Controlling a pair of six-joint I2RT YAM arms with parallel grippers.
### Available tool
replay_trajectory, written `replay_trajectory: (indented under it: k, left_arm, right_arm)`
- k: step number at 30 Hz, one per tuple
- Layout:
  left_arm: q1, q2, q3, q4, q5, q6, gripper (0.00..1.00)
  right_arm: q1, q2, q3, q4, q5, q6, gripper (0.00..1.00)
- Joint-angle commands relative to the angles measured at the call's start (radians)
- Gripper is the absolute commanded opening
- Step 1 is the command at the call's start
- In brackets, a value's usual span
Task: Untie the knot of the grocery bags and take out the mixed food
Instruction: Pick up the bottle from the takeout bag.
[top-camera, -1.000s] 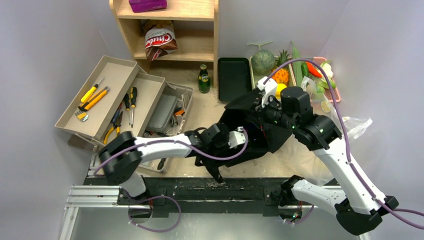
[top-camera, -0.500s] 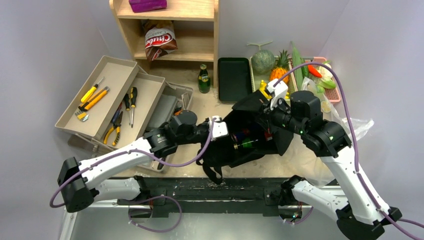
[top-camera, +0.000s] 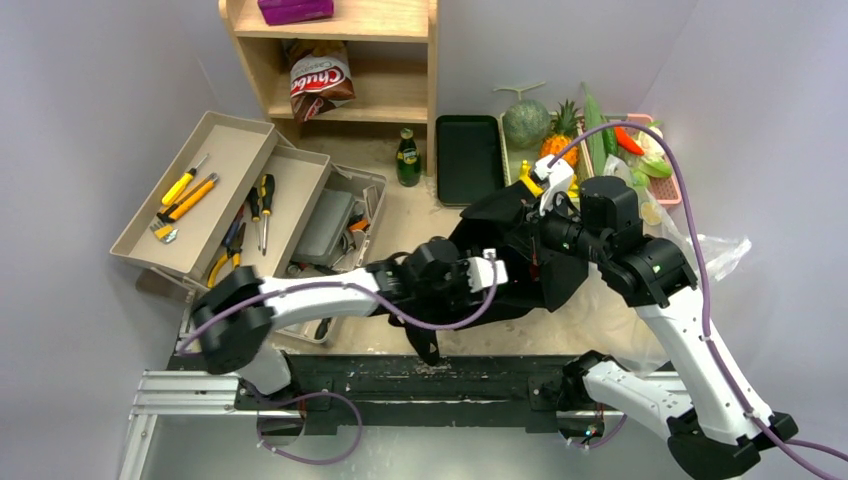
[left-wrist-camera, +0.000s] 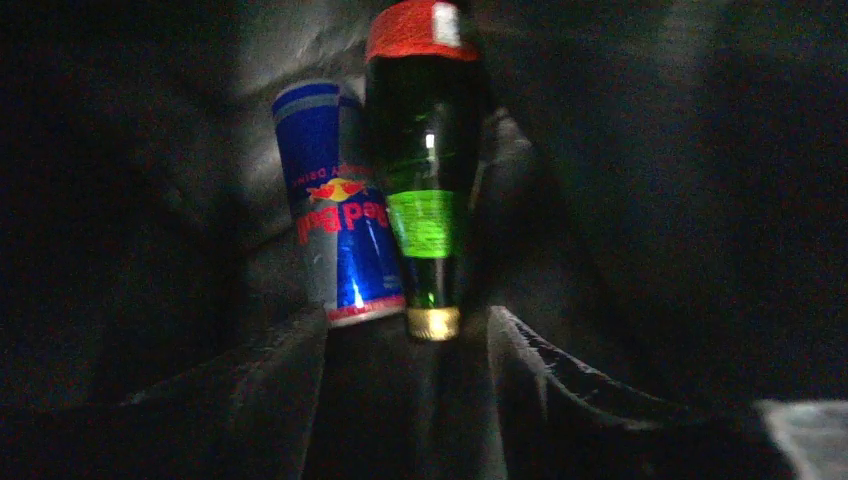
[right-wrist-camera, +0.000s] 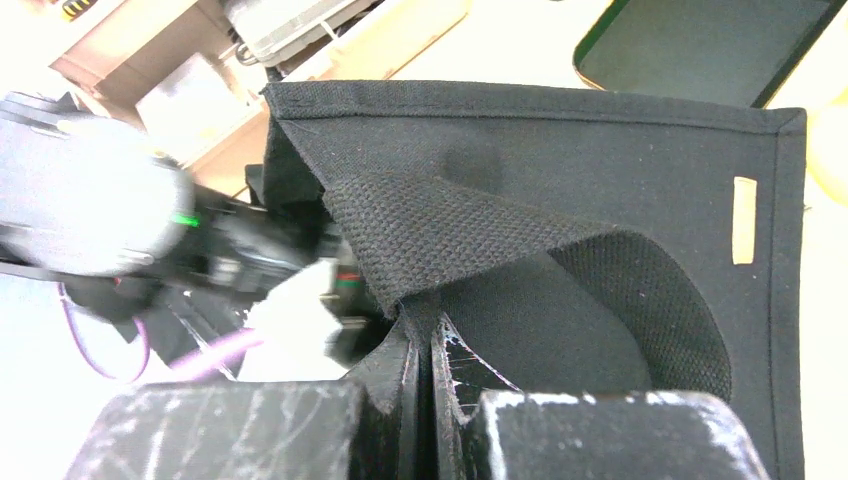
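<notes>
Deep inside the floppy black cloth bag (right-wrist-camera: 600, 160), mid-frame in the left wrist view, a green glass bottle (left-wrist-camera: 425, 160) is lying lengthwise beside a blue-silver can (left-wrist-camera: 335, 200), its gold cap pointing down-frame toward the spread-apart left fingers (left-wrist-camera: 290, 400). Right fingers (right-wrist-camera: 300, 430) are pinching shut on the bag's rim.

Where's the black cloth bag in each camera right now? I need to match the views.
Top external: black cloth bag at centre, between the arms.
Left wrist: its dark inside fills the frame.
Right wrist: centre, rim pinched by the right gripper.
Shared landmark: left gripper at the bag's mouth; blurred at right wrist's left, own fingers in left wrist.
</notes>
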Motion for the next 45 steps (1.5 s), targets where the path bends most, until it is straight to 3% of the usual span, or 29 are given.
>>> replay_trajectory:
  k: [1,5,7,15,21,25,27,32,35,45]
  left_arm:
    - [-0.001,0.182,0.122,0.173,-0.206,-0.022,0.64]
    - [-0.001,0.269,0.159,0.183,-0.240,-0.014,0.84]
    - [-0.001,0.308,0.184,0.156,-0.260,-0.015,0.88]
    - [0.014,0.490,0.363,-0.135,-0.315,-0.029,0.89]
    - [0.071,0.603,0.504,-0.391,-0.190,-0.112,0.87]
    - [0.077,0.651,0.535,-0.469,-0.136,-0.123,0.80]
    - [0.077,0.676,0.554,-0.510,-0.128,-0.134,0.72]
    - [0.077,0.685,0.543,-0.564,-0.107,-0.134,0.28]
    - [0.070,0.593,0.448,-0.481,-0.111,-0.107,0.01]
    - [0.054,0.330,0.212,-0.326,-0.116,0.011,0.00]
  right_arm:
    - [-0.006,-0.011,0.027,0.046,-0.084,0.031,0.00]
    - [-0.007,-0.010,0.037,0.033,-0.089,0.026,0.00]
    - [-0.009,-0.008,0.041,0.032,-0.094,0.026,0.00]
    - [-0.011,-0.010,0.039,0.033,-0.126,0.025,0.00]
    - [-0.012,-0.012,0.038,0.030,-0.138,0.021,0.00]
    - [-0.012,-0.010,0.041,0.028,-0.139,0.016,0.00]
    - [-0.013,-0.009,0.042,0.027,-0.141,0.014,0.00]
    - [-0.012,-0.012,0.041,0.021,-0.128,0.008,0.00]
    - [-0.012,-0.016,0.036,0.018,-0.114,0.006,0.00]
    - [-0.013,-0.033,0.021,0.006,-0.095,0.003,0.00]
